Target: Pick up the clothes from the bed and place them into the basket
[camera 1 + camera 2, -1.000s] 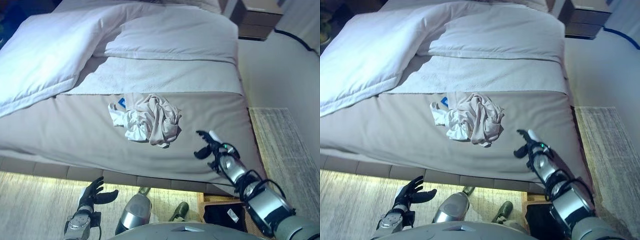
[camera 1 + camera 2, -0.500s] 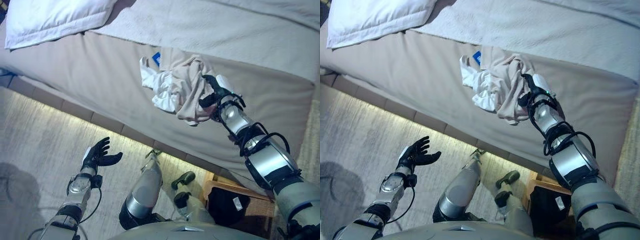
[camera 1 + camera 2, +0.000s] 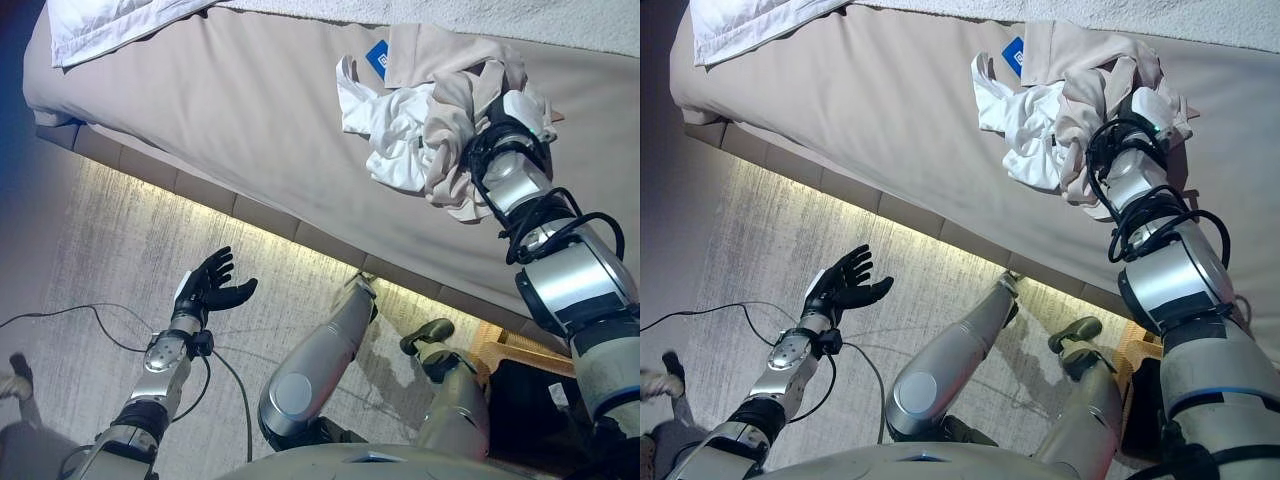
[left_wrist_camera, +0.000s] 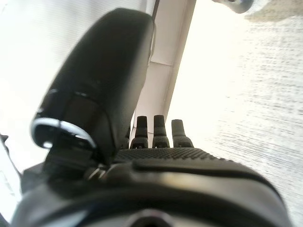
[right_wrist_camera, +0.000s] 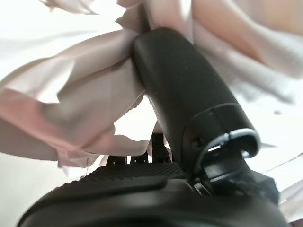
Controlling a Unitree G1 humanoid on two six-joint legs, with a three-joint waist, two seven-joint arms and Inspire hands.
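A crumpled pile of beige and white clothes [image 3: 420, 130] with a blue tag lies near the front edge of the taupe bed [image 3: 230, 100]. My right hand [image 3: 503, 115] is pushed into the right side of the pile, and beige cloth drapes over and around it. In the right wrist view the thumb [image 5: 180, 90] presses against the folds of cloth [image 5: 71, 109]. My left hand [image 3: 210, 288] hangs open over the carpet, palm facing inward and holding nothing, well left of the clothes. The basket [image 3: 497, 352] shows only as a wicker edge at the lower right, by the bed's corner.
A white duvet corner [image 3: 110, 25] lies on the bed at the top left. A lit strip runs along the bed base [image 3: 200, 195] above the pale carpet [image 3: 90, 260]. A dark item [image 3: 545, 395] sits in the basket.
The camera has tilted down, so the whole picture has shifted. My right hand has come down from the pile's right side into the clothes. The left hand stays open.
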